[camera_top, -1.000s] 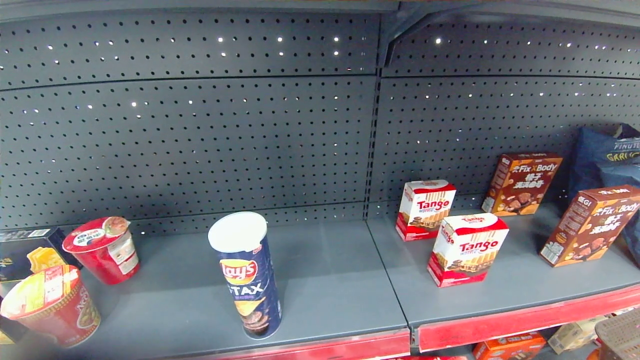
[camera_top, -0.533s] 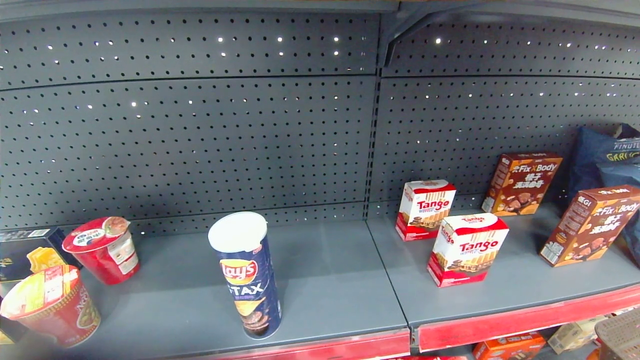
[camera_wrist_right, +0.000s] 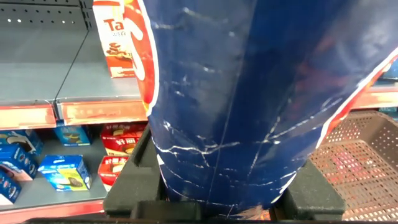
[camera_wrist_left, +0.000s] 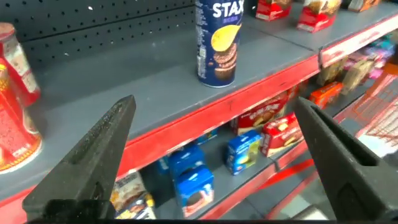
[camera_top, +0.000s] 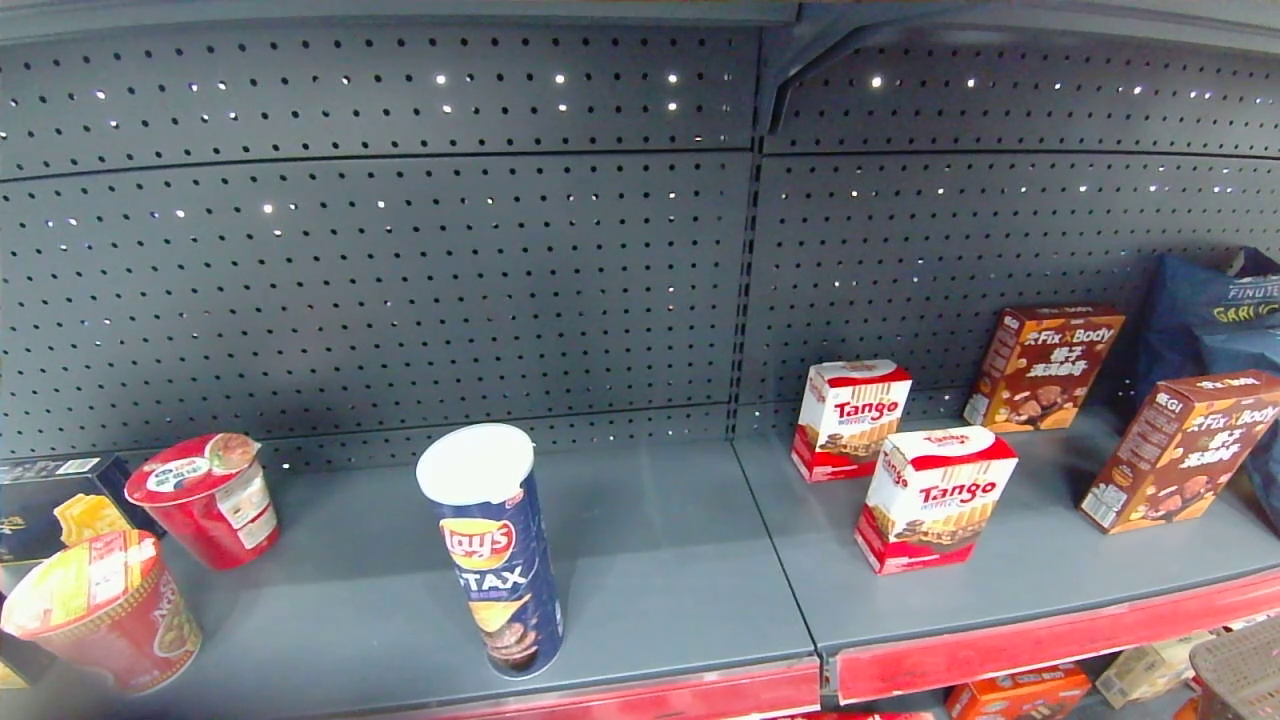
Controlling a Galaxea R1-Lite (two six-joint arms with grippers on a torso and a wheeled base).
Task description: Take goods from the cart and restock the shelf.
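Observation:
My right gripper (camera_wrist_right: 224, 190) is shut on a crinkled dark blue snack bag (camera_wrist_right: 249, 87) with a red and white band, held in front of the shelf's red edge (camera_wrist_right: 93, 111). The bag hides most of what lies beyond it. My left gripper (camera_wrist_left: 214, 165) hangs open and holds nothing, just off the shelf's front edge, near the tall blue chips can (camera_wrist_left: 217, 40). On the grey shelf (camera_top: 660, 540) that can (camera_top: 495, 550) stands upright near the front.
Two red cup noodles (camera_top: 205, 500) (camera_top: 100, 610) and a dark box (camera_top: 50, 500) stand at the left. Two white-red wafer boxes (camera_top: 935, 497), two brown boxes (camera_top: 1180, 448) and blue bags (camera_top: 1215, 310) stand at the right. A mesh basket (camera_wrist_right: 360, 155) sits low right. Blue boxes (camera_wrist_left: 189, 177) line the lower shelf.

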